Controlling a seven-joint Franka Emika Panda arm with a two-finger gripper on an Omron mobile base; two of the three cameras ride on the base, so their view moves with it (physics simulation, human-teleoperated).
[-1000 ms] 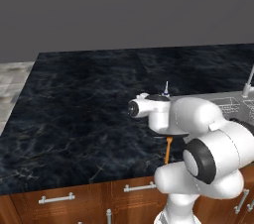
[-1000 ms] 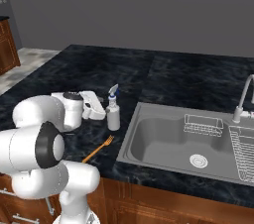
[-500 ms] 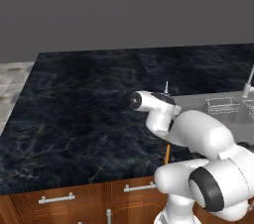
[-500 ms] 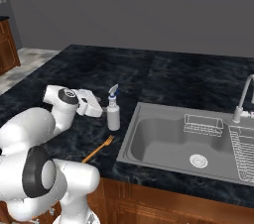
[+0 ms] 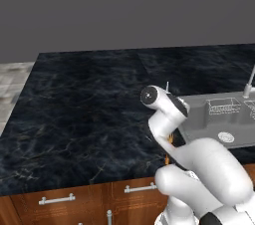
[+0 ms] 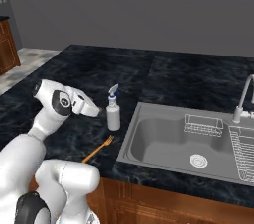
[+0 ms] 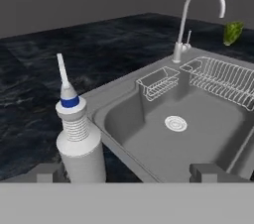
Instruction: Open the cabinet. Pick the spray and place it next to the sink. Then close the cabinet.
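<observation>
With jaws wide and empty, the pincer sits at nine o'clock of the spray, which stands upright on the worktop beside the sink, so it should probably back straight off without tipping it, then go close the cabinet.

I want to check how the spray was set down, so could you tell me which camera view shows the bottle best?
The right base view: the spray stands whole and upright on the counter beside the sink, apart from the gripper. The hand view shows it close but cut off at the bottom. In the left base view only its nozzle tip peeks over the arm.
</observation>
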